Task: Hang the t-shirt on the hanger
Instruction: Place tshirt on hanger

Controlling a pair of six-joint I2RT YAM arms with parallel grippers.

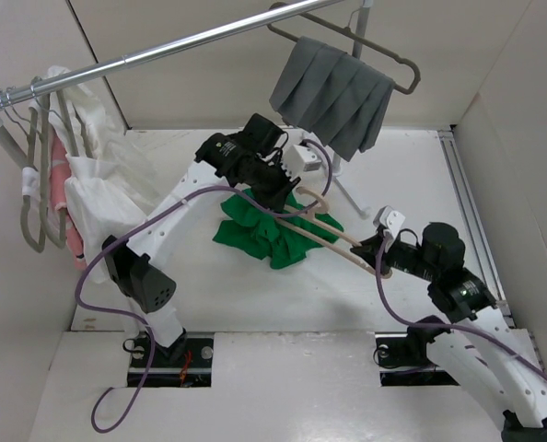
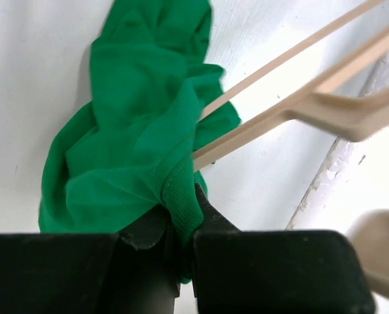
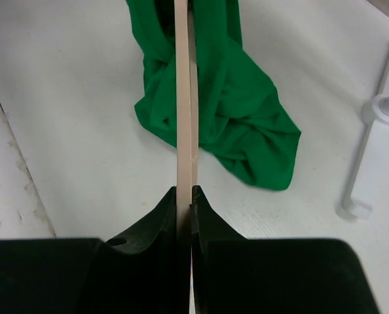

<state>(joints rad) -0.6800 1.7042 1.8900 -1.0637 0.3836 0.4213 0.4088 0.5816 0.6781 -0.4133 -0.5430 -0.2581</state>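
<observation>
T-shirt hem inside left end effector, plain from wrist only

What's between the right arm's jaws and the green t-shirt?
Only the beige hanger, clamped in the right jaws and reaching into the t-shirt; beneath it the white table is bare. The right wrist view shows this.
</observation>
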